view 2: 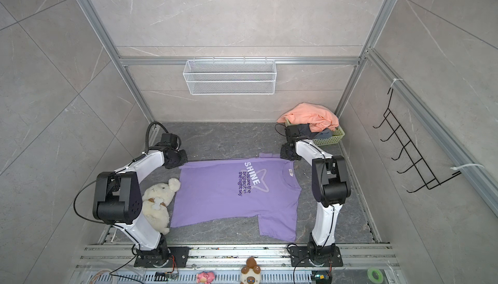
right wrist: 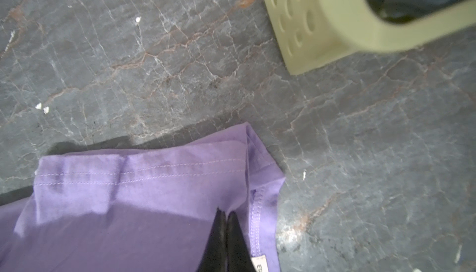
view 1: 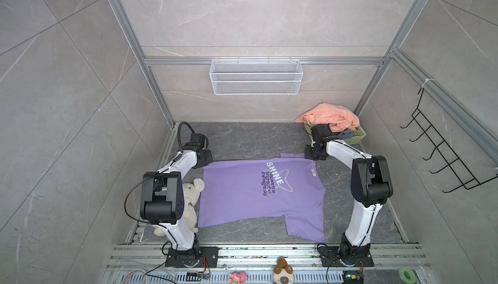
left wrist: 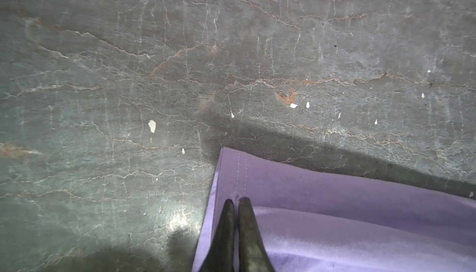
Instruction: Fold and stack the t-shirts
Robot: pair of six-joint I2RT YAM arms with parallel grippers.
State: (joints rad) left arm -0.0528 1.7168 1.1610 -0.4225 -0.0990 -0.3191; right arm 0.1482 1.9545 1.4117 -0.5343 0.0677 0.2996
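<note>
Lilac t-shirt (view 1: 242, 196) lies spread on the stone table (view 1: 242, 140) as we pinch its far edge, left gripper (left wrist: 237, 199) on the hem corner, right gripper (right wrist: 226, 211) beside the collar; a salmon t-shirt (view 1: 328, 115) tops the green basket (view 1: 356, 136).

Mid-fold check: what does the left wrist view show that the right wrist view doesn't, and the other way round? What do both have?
Only the left wrist view: the left tool, shut on the purple t-shirt at a hem corner, right on the double stitch line.

Only the right wrist view: the right tool, shut on the same shirt beside the collar seam, the neck label, and a corner of the pale green basket close by.

Both: lilac cloth pinched between closed fingers, lying on the dark veined table with small white flecks.
</note>
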